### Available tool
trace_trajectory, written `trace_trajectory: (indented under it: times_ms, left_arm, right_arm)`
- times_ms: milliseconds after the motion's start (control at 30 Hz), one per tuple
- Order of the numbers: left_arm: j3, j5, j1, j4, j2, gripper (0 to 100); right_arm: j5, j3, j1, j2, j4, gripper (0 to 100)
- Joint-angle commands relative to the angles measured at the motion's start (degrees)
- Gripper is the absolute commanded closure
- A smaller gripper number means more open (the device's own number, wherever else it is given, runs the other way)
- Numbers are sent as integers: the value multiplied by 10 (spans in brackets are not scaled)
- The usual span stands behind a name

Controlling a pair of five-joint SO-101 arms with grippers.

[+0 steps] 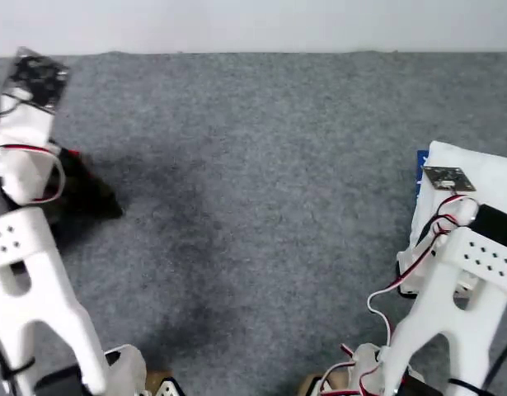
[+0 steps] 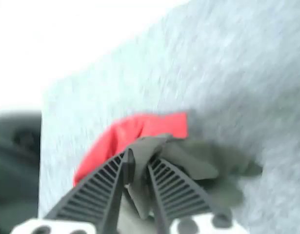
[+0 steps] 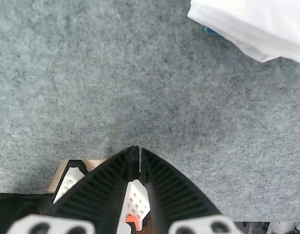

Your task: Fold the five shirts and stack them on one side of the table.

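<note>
Left wrist view: left gripper [image 2: 137,171] jaws pinched narrow on a fold of the dark shirt [image 2: 201,165], which is bunched against the red shirt [image 2: 135,129] at the table's [image 1: 261,165] left edge. Fabric looks light and limp and will likely drag its neighbour, so a hem corner is the better hold. No clear long axis; can't tell which way the collar points. Right gripper [image 3: 140,157] jaws closed and empty, near the folded white shirt [image 3: 257,24].

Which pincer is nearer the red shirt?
Left. The left pincer grips the dark shirt lying against the red shirt. The right pincer is across the table, near the white shirt.
</note>
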Motion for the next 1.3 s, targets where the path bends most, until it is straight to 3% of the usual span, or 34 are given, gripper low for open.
trace_trajectory:
  times_ms: [0,133,267,467,800,933,1067,1267]
  left_arm:
    - [-13,40,79,0,-59,987]
    - [-12,97,185,13,-81,987]
    - [-13,100,293,50,-84,987]
    - [-10,100,373,89,-82,986]
    - [173,101,295,95,-83,966]
    - [220,101,211,116,-86,852]
    - [220,98,135,126,-86,835]
    - [182,98,161,194,-87,823]
  right_arm:
    - [-6,-3,3,-19,23,989]
    - [-6,-3,4,-19,23,989]
    - [-6,-3,5,-19,23,989]
    - [-6,-3,6,-19,25,989]
    - [-6,-3,3,-15,22,988]
    - [-6,-3,2,-14,22,988]
    - [-6,-3,2,-14,22,988]
    - [-7,-3,2,-14,22,987]
